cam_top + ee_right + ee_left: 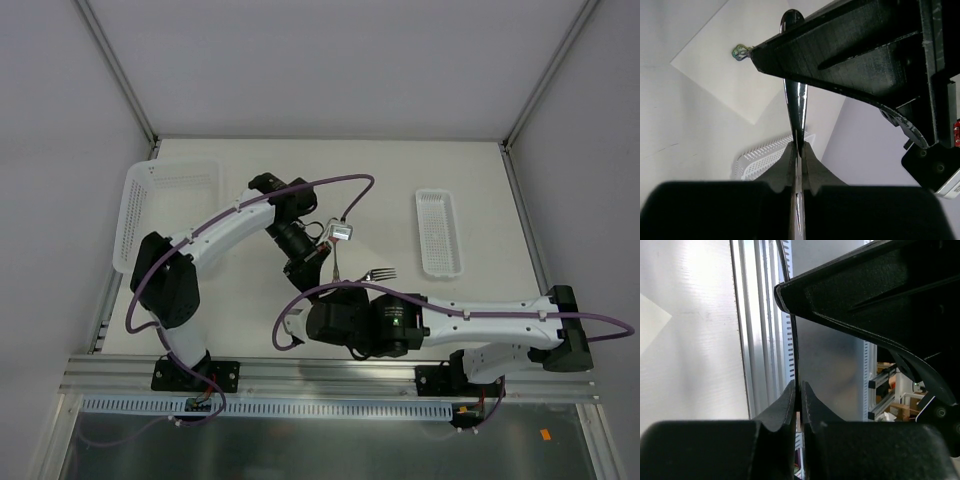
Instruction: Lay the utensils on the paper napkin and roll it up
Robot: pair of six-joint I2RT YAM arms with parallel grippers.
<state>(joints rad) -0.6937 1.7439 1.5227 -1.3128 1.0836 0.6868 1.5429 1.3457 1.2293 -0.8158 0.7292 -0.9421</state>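
White table (250,170), pale walls on three sides, aluminium rail along the near edge.

Right gripper (799,147): fingers pressed together, pinching the spoon (800,100) by its slim, shiny dark handle. The spoon runs straight out from the fingertips. In the top view it sits just beyond the right wrist, mid-table.

Left gripper (798,390): fingers also pressed together, on a thin utensil (795,340) seen edge-on as a dark strip. Can't tell which piece it is. From above, it reaches out of the gripper to the right.

Napkin (735,75): flat on the table past the right fingertips, brighter than the surface, one corner pointing at the camera. A small greenish-gold bit (740,51) shows over its far part, half hidden behind the upper finger. Can't identify it.

Containers: a wide perforated basket (165,200) at the far-left corner and a narrow perforated tray (438,232) right of centre, both well apart from the grippers. Only bare perforated floor shows in each. The right wrist view also catches a white basket near the napkin corner.
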